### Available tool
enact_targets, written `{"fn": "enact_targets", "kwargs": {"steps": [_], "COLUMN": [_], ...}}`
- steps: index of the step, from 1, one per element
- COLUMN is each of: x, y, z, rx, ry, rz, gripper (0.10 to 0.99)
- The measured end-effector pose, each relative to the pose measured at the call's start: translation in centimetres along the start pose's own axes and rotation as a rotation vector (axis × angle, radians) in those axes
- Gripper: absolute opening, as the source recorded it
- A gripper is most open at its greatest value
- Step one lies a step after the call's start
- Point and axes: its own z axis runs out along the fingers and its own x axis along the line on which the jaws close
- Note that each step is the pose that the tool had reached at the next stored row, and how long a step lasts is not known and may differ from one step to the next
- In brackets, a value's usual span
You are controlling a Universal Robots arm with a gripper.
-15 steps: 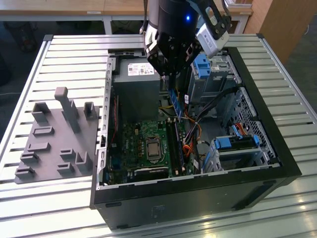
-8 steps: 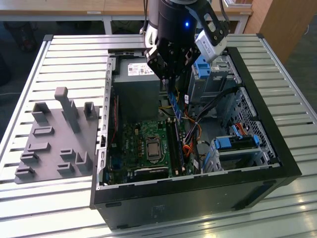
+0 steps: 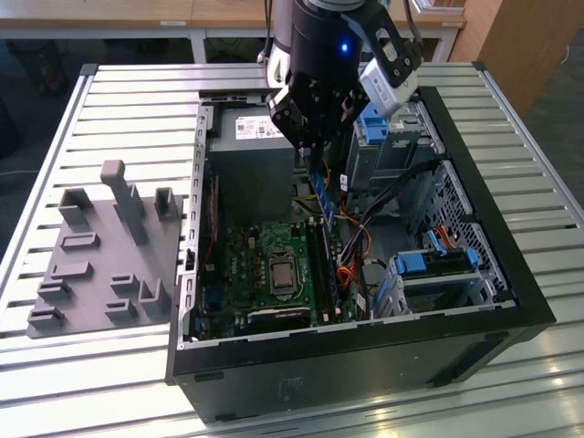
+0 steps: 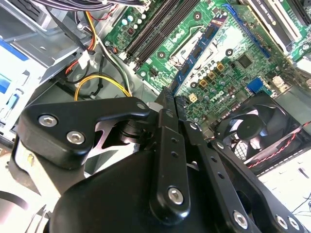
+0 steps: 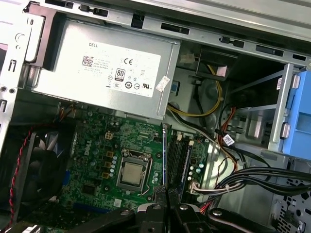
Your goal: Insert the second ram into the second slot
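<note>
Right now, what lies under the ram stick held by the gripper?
Under the second ram, held in the gripper, lie the green motherboard and its dark memory slots. The stick covers what is directly beneath, so contact with a slot cannot be seen.

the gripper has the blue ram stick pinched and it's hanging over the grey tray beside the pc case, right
No. The gripper does pinch the blue ram stick, but it hangs inside the open case above the motherboard, not over the grey tray on the exterior view's left. The exterior view shows this.
</note>
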Motion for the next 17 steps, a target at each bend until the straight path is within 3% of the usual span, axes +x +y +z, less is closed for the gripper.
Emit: {"fn": "enact_targets", "kwargs": {"steps": [4,17], "x": [0.02,-0.06], "y": [-0.12,-0.16], "z": [0.05,0.37], "rx": [0.001,0.008], "ry": [-0.0001,-0.0022], "rz": [0.006,0.125], "gripper": [0.129,0.129]}}
